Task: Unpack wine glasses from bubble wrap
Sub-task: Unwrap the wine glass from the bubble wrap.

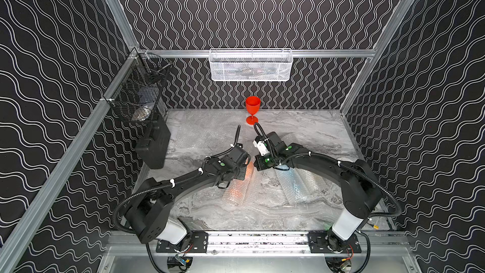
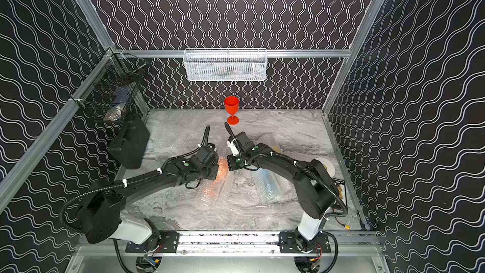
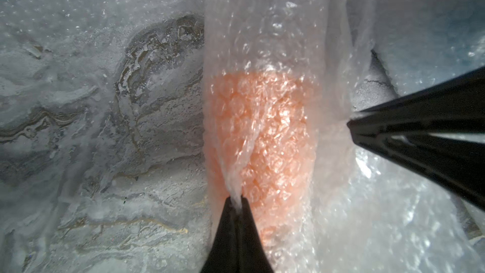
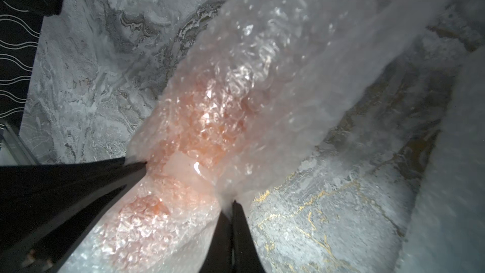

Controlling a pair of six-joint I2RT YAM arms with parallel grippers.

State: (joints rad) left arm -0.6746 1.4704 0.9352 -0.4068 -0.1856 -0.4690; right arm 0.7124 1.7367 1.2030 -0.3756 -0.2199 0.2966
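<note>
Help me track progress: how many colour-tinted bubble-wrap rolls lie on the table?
3: an orange-tinted roll, pinched by the left gripper and right gripper; a blue-tinted roll to its right; a yellow-tinted roll farther back, partly hidden by the right arm.

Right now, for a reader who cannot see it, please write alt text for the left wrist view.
The left pincer, shut, pinches a fold of bubble wrap rolled around a blurred orange glass. The right pincer grips the same roll's edge, above a grey marble table.
</note>
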